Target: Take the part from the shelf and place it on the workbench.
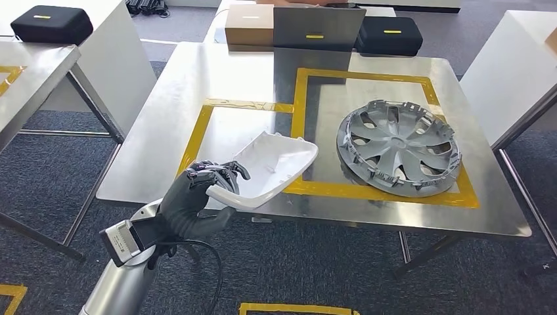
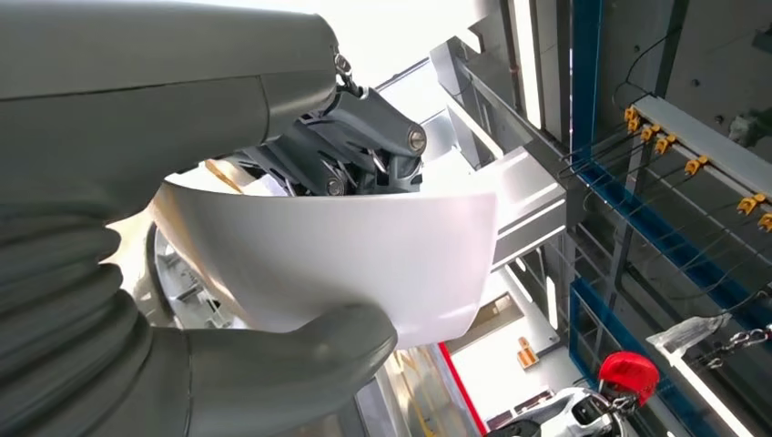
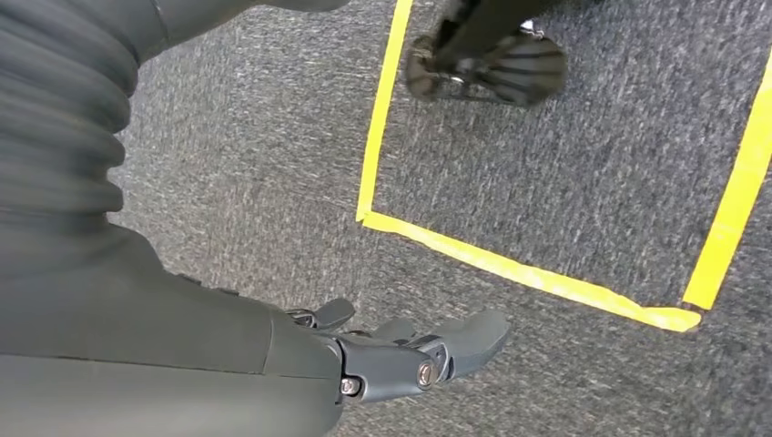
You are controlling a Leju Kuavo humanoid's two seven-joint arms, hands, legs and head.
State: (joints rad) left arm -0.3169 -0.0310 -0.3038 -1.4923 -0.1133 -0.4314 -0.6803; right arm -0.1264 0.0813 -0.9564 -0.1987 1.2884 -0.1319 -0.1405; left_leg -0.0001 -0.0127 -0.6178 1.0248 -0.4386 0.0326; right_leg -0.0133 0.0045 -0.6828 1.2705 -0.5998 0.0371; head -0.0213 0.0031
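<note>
A: Status on the white curved plastic shell part?
B: Held over the near-left edge of the brushed-metal workbench, hollow side up. Far end hanging above the yellow tape outline, near end past the table edge. Contact with the surface: cannot tell.

A: Left hand?
B: Wrapped around the near rim of the part. Dark fingers curled over the top edge, thick grey thumb pressed against the underside. Firm hold, seen in both head and left wrist views.

A: Right hand?
B: Hanging low over grey carpet, next to a yellow floor-tape square. Fingers apart, only slightly bent, nothing in them.

A: Anything else on the bench?
B: Silver multi-spoke wheel cover, lying flat inside the bigger taped rectangle, right of the part, not touching it. Along the far edge: tan cardboard box, grey box with yellow label, black case with yellow label, side by side.

A: Surroundings?
B: Another black case on a white table at far left. More yellow tape on the floor at the near edge of the head view.
</note>
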